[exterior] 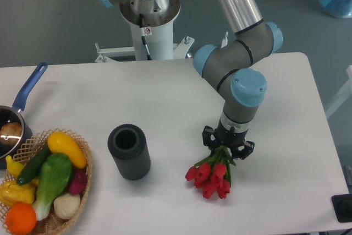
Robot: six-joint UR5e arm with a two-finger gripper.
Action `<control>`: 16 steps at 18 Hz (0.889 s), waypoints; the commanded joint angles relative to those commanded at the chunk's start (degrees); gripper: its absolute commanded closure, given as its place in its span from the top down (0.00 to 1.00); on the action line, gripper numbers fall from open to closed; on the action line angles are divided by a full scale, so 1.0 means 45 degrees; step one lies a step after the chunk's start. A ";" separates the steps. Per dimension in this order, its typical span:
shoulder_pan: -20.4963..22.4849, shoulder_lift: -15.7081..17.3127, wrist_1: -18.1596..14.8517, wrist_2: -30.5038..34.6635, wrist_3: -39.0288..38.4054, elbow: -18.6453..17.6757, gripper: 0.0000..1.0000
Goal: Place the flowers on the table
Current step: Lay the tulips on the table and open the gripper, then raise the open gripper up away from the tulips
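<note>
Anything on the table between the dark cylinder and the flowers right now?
Nothing: the fixed camera shows only bare white table between the dark cylinder and the flowers.

flowers (pixel 212 175) on table (pixel 165 103), right of cylinder (pixel 130 152)

Even, bright overhead light is falling on the white desk (pixel 137 97); a soft shadow is pooling under the dark cylinder (pixel 129 151) toward 5 o'clock. Focus is holding sharp throughout.

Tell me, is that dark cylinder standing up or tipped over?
Standing up: the dark cylinder rests on the table with its open mouth facing upward.
</note>
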 joint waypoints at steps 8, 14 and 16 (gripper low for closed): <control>0.0331 0.0721 0.0000 -0.0020 -0.0312 -0.0097 1.00; 0.0898 0.2342 -0.0039 0.0078 -0.0703 -0.0117 1.00; 0.1132 0.2733 -0.0058 0.0098 -0.0586 0.0038 1.00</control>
